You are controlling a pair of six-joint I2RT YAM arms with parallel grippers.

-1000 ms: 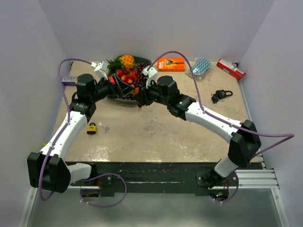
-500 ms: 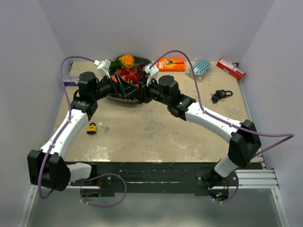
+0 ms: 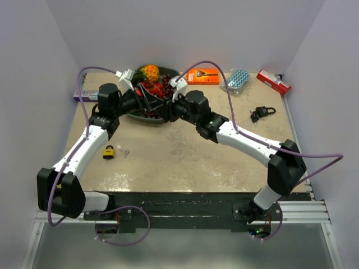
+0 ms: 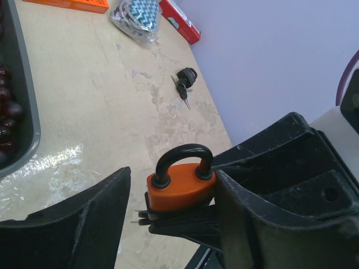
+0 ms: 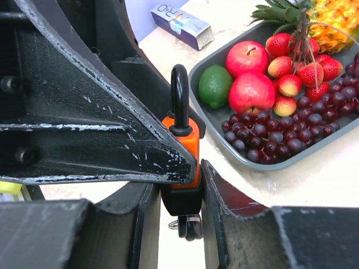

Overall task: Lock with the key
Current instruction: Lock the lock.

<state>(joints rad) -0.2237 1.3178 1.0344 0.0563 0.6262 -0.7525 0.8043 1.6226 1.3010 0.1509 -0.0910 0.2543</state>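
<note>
An orange padlock (image 5: 185,137) with a black shackle is held upright in the air beside the fruit tray. My right gripper (image 5: 180,188) is shut on its black lower part. A key on a ring (image 5: 189,224) sticks out beneath it. My left gripper (image 4: 171,175) faces it from the other side with its jaws around the orange body (image 4: 179,191). One finger (image 4: 252,190) touches the padlock and the other (image 4: 84,218) stands a little apart. In the top view both grippers (image 3: 162,108) meet and hide the lock.
A grey tray (image 3: 137,116) of fruit stands just behind the grippers. A yellow padlock (image 3: 108,151) with its key (image 3: 125,152) lies front left. A black padlock with keys (image 3: 262,113) lies right. An orange box (image 3: 203,75), patterned pouch (image 3: 238,78) and red box (image 3: 274,82) line the back.
The left arm has moved a little to the right, and the right arm has hardly moved. The left gripper has closed in on the padlock held by the right gripper.
</note>
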